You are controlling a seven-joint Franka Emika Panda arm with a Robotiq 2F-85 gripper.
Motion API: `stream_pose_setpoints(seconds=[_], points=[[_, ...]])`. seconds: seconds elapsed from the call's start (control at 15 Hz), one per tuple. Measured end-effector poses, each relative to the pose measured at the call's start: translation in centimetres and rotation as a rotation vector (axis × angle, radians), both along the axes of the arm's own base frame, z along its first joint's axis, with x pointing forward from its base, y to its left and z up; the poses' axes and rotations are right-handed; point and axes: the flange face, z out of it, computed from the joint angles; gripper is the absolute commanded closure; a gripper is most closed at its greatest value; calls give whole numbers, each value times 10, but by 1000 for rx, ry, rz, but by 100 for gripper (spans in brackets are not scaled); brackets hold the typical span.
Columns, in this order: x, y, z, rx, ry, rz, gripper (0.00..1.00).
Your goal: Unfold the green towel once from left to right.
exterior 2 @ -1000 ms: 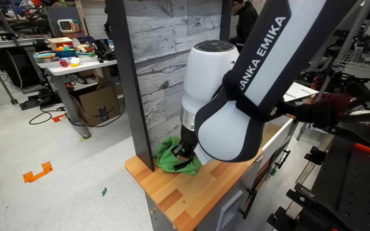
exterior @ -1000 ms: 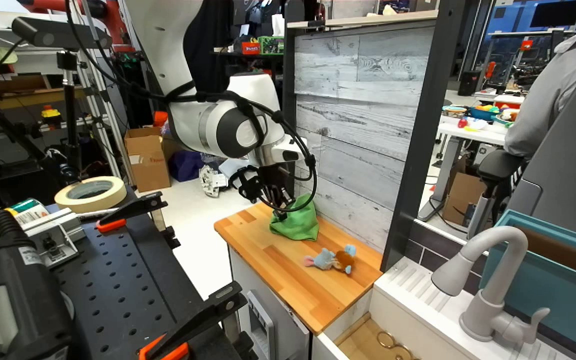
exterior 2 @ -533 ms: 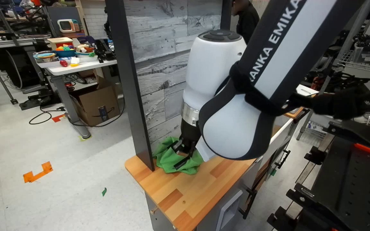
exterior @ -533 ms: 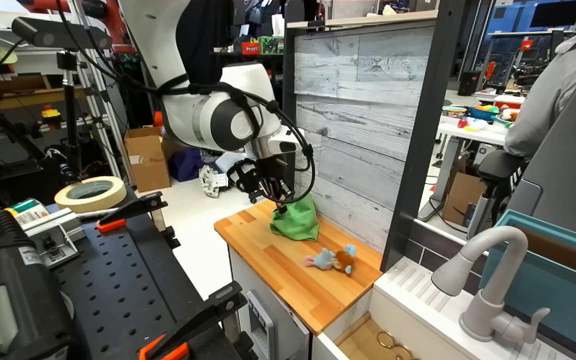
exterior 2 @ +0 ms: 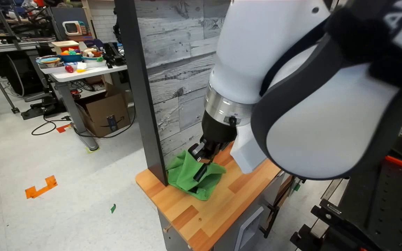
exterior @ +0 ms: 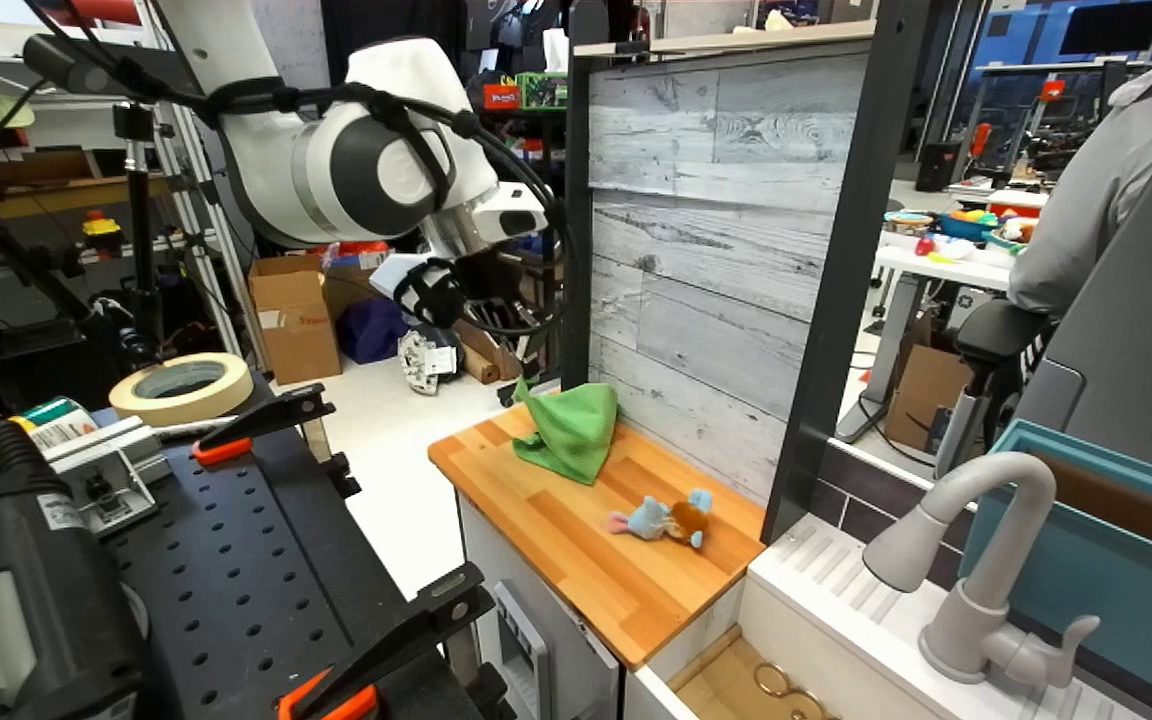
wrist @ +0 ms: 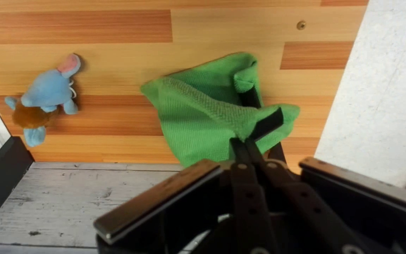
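The green towel [exterior: 576, 435] lies crumpled on the wooden countertop [exterior: 586, 545] beside the grey plank wall. It also shows in an exterior view [exterior 2: 183, 170] and in the wrist view [wrist: 196, 123]. My gripper [wrist: 244, 141] has its fingertips together on a raised fold of the towel. The fold rises to a peak at the fingertips, while the rest of the towel rests on the counter. In an exterior view my gripper [exterior 2: 201, 170] stands over the towel. Dark patches [wrist: 268, 123] show at the towel's folds; I cannot tell what they are.
A blue and brown plush toy [exterior: 671, 520] lies on the counter, also in the wrist view [wrist: 49, 90]. The plank wall [exterior: 716, 250] with a dark post [exterior 2: 141, 87] borders the counter. A sink faucet [exterior: 986, 560] stands beyond one end. The counter edge drops to floor.
The arm has moved up and away from the plush toy. The gripped part of the towel has been pulled with it into a peak, and the towel has shifted and changed shape.
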Motion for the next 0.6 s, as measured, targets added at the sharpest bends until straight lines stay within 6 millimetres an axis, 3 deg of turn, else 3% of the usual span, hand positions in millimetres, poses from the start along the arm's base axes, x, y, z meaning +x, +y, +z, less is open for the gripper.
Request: stream_pose_setpoints(seconds=[0.4,0.6], points=[[-33,33,54,-17,-48,74,100],[-38,33,70,4,-67,40,100]])
